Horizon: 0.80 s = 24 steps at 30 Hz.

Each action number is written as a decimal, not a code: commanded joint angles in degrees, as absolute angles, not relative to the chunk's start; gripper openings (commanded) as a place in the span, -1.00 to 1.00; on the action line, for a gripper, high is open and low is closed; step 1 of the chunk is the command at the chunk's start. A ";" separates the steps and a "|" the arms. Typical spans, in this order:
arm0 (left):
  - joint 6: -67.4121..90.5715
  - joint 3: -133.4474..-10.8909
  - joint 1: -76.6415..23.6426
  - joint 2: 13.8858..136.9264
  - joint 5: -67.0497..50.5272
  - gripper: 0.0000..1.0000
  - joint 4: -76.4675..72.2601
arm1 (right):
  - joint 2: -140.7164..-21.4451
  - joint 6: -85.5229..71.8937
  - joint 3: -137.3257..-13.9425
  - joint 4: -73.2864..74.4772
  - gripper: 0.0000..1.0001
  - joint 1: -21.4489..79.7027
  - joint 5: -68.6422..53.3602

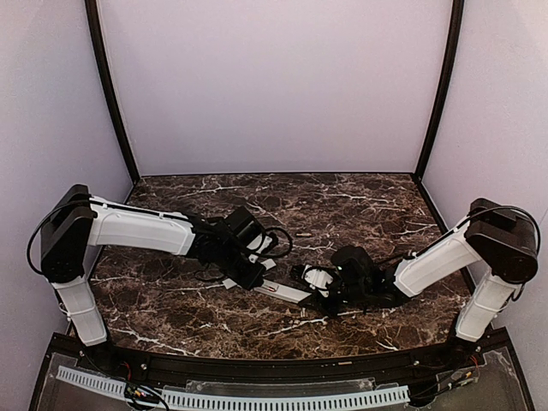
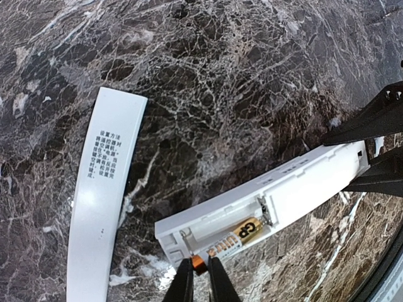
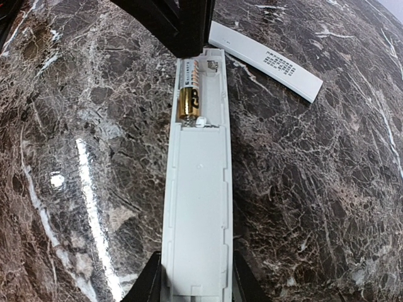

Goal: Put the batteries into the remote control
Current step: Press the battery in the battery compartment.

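Observation:
The remote control (image 2: 308, 185) lies back-up on the marble with its battery bay open. A gold and white battery (image 2: 244, 234) rests in the near slot of the bay, and the slot beside it shows empty. My left gripper (image 2: 200, 275) is shut on the battery's orange end at the bay's end wall. My right gripper (image 3: 194, 286) is shut on the other end of the remote control (image 3: 196, 189), one finger against each long side. From above, the left gripper (image 1: 253, 276) and the right gripper (image 1: 324, 289) are at opposite ends of the remote control (image 1: 287, 292).
A thin flat white strip with printed text (image 2: 101, 201) lies loose beside the remote, also seen as the strip (image 3: 267, 60) past the left fingers. The dark marble table (image 1: 360, 205) is walled by pale panels at the back and sides.

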State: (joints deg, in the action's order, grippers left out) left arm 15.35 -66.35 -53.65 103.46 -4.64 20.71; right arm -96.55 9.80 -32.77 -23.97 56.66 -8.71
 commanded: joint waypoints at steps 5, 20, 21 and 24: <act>14.40 -67.71 -54.41 104.26 -5.63 -0.85 23.22 | -97.72 10.01 -33.58 -23.10 -1.00 57.30 -7.97; 12.86 -69.65 -56.02 106.63 -7.23 -0.93 25.64 | -97.73 10.50 -33.23 -23.68 -1.00 57.39 -8.44; 12.66 -69.75 -56.05 106.90 -7.37 -0.93 25.65 | -97.67 10.62 -33.22 -23.58 -1.00 57.37 -8.44; 12.37 -69.93 -56.38 107.28 -7.65 -0.93 25.90 | -97.60 10.71 -33.23 -23.70 -1.00 57.39 -8.44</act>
State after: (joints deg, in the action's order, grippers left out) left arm 13.50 -69.41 -54.35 105.06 -3.81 24.60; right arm -96.57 10.00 -32.82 -23.81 56.64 -8.71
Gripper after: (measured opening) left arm 0.035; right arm 0.265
